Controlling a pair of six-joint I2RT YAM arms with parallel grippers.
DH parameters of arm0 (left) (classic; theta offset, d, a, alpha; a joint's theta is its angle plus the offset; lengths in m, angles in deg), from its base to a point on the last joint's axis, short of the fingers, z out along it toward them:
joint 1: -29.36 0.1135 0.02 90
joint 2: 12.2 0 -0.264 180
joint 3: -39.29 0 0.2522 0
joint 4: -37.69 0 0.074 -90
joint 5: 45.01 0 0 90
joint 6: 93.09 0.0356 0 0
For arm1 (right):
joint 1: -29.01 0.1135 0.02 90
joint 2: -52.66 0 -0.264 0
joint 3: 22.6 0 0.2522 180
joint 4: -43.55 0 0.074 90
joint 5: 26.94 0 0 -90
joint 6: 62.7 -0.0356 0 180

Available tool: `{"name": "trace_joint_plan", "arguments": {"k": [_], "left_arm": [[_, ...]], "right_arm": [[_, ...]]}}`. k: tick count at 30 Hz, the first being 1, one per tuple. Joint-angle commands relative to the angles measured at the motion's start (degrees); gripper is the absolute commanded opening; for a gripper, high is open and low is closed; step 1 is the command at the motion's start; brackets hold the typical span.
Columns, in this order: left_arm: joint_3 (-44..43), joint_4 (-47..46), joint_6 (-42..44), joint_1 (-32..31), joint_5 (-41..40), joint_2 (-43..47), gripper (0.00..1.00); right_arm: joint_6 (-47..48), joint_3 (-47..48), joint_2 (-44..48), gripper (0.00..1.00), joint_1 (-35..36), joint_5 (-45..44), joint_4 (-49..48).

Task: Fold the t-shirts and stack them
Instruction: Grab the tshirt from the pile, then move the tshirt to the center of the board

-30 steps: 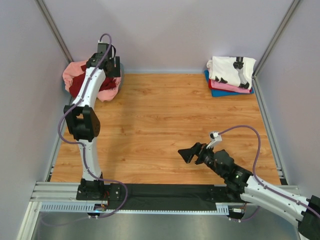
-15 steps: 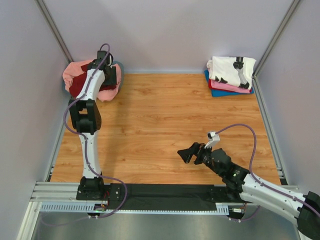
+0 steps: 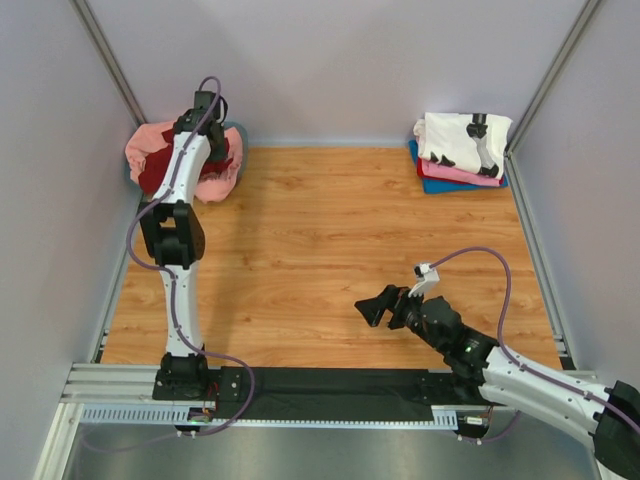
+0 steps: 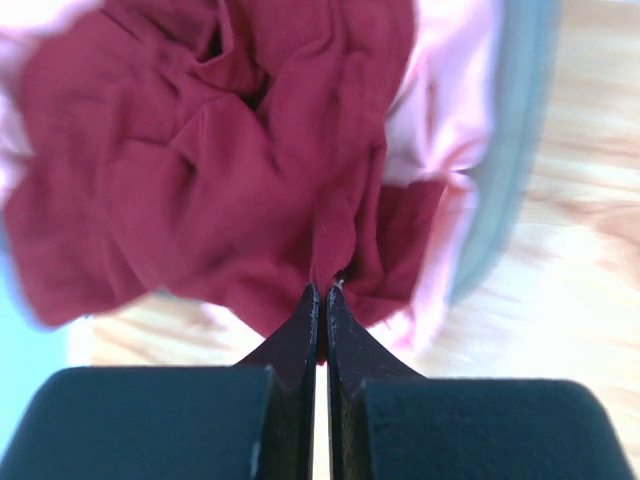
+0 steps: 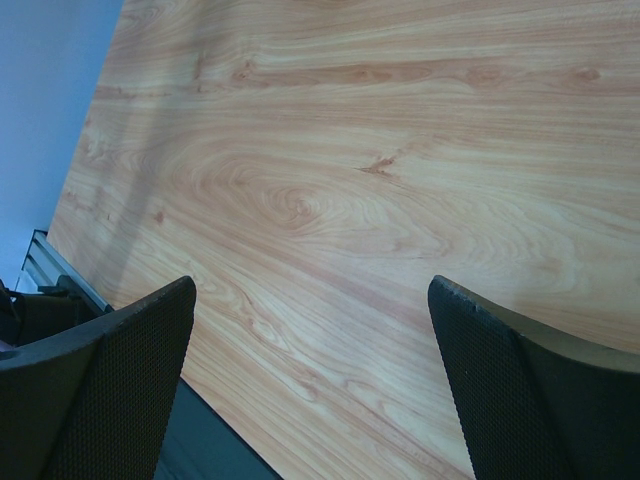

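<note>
A crumpled pile lies in the back left corner: a dark red t-shirt (image 3: 153, 172) (image 4: 190, 150) on top of a salmon-pink t-shirt (image 3: 146, 141) (image 4: 445, 110). My left gripper (image 3: 219, 148) (image 4: 325, 292) reaches over this pile, shut on a pinched fold of the dark red cloth. At the back right sits a folded stack, with a white t-shirt with black print (image 3: 462, 140) over a pink one (image 3: 462, 173) and a blue one (image 3: 446, 186). My right gripper (image 3: 379, 307) (image 5: 310, 295) hovers low over bare wood near the front, open with nothing between its fingers.
The wooden table (image 3: 340, 230) (image 5: 360, 150) is enclosed by grey walls on the left, back and right. A black strip (image 3: 340, 382) and a metal rail (image 3: 110, 385) run along the near edge by the arm bases.
The left gripper dropped onto the pile and closed on the dark red cloth. The right arm barely moved.
</note>
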Motion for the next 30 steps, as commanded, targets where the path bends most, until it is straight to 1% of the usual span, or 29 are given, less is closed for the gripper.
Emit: {"name": "trace_joint_plan", "arguments": {"k": [1, 2, 3, 4, 6, 7, 8, 10, 12, 13, 14, 15, 16, 17, 18, 19, 20, 21, 22, 23, 24, 26, 27, 28, 30], "left_arm": [[-5.1, -0.3, 1.6, -5.1, -3.8, 16.6, 0.00], [-5.2, -0.5, 1.9, -6.1, -4.1, 19.2, 0.00], [-5.1, -0.7, 2.3, -7.2, -4.2, 24.4, 0.00], [-5.0, -0.9, 3.4, -9.8, -4.3, 27.1, 0.00], [-3.8, -1.4, 4.6, -12.7, -4.7, 33.9, 0.00], [-3.4, -1.3, 5.5, -14.1, -4.4, 35.8, 0.00], [-2.6, -0.3, 5.9, -16.4, -4.0, 37.7, 0.00], [-2.1, 1.9, 4.8, -18.2, -2.6, 41.6, 0.00], [0.6, 6.7, 3.1, -19.9, 0.5, 44.8, 0.00], [2.3, 8.2, 1.2, -20.4, 6.0, 45.8, 0.10], [7.7, 10.5, 0.2, -20.7, 9.8, 46.9, 0.20], [11.7, 10.9, -1.1, -21.6, 13.6, 49.5, 0.37], [16.1, 10.8, -3.0, -22.3, 21.1, 50.9, 0.82], [24.8, 10.2, -3.9, -23.2, 23.4, 52.2, 0.99], [29.3, 9.6, -4.6, -25.0, 25.0, 55.4, 1.00], [33.5, 8.6, -6.3, -25.6, 25.5, 57.3, 1.00], [42.0, 6.0, -7.6, -25.9, 24.8, 59.6, 1.00], [45.9, 4.6, -9.8, -25.9, 23.0, 64.3, 1.00], [51.9, 3.1, -10.9, -25.9, 21.5, 66.5, 1.00], [54.4, 2.6, -12.1, -25.9, 20.2, 68.5, 1.00], [56.6, 2.0, -13.6, -25.9, 19.9, 71.8, 1.00], [62.3, 0.7, -15.4, -25.9, 20.7, 74.5, 0.99], [63.9, 0.2, -17.4, -25.9, 22.5, 76.5, 0.97], [67.3, -1.3, -18.1, -26.0, 23.9, 77.3, 0.95], [70.3, -2.4, -20.1, -26.8, 24.6, 79.0, 0.90]], "right_arm": [[0.0, 1.6, 0.0, 1.00, -0.4, -0.9, -2.6], [-0.1, 1.6, 0.2, 1.00, -0.3, -0.9, -2.5], [-0.2, 1.5, 0.5, 1.00, -0.3, -0.9, -2.3], [-0.4, 1.3, 1.3, 1.00, -0.4, -1.3, -1.9], [-0.7, 1.2, 2.5, 1.00, -0.4, -1.7, -1.4], [-1.2, 0.7, 3.2, 1.00, -0.3, -2.4, -0.6], [-1.4, 0.5, 5.4, 0.99, -0.3, -2.8, -0.2], [-2.1, -0.3, 8.1, 0.98, -0.3, -4.5, 1.8], [-2.8, -0.2, 13.5, 0.98, -0.4, -7.3, 4.8], [-3.9, 0.6, 15.5, 0.98, -0.3, -8.6, 10.2], [-4.3, 1.6, 20.1, 0.98, -0.3, -10.0, 13.3], [-4.5, 3.1, 22.5, 0.98, -0.3, -13.0, 20.5], [-4.3, 4.7, 24.6, 0.98, -0.4, -14.4, 24.4], [-3.8, 9.0, 27.1, 0.98, -0.4, -16.4, 28.7], [-3.3, 11.3, 30.5, 0.99, -0.3, -19.9, 36.2], [-2.3, 13.4, 32.0, 1.00, -0.2, -21.0, 38.9], [0.3, 18.0, 33.0, 1.00, -0.3, -21.8, 41.5], [1.3, 20.0, 33.4, 1.00, -0.3, -22.6, 45.9], [0.3, 22.1, 33.0, 1.00, -0.2, -24.0, 48.5], [-2.2, 22.9, 32.5, 1.00, 0.0, -23.7, 49.3], [-0.9, 24.1, 29.8, 1.00, 0.0, -20.1, 48.8], [-3.5, 25.7, 25.6, 1.00, 0.0, -18.4, 51.1], [-6.8, 27.0, 23.4, 1.00, 0.0, -17.8, 53.3], [-7.7, 27.6, 18.9, 1.00, 0.0, -17.4, 54.1], [-9.3, 28.4, 15.1, 0.98, 0.1, -16.9, 55.2]]}}
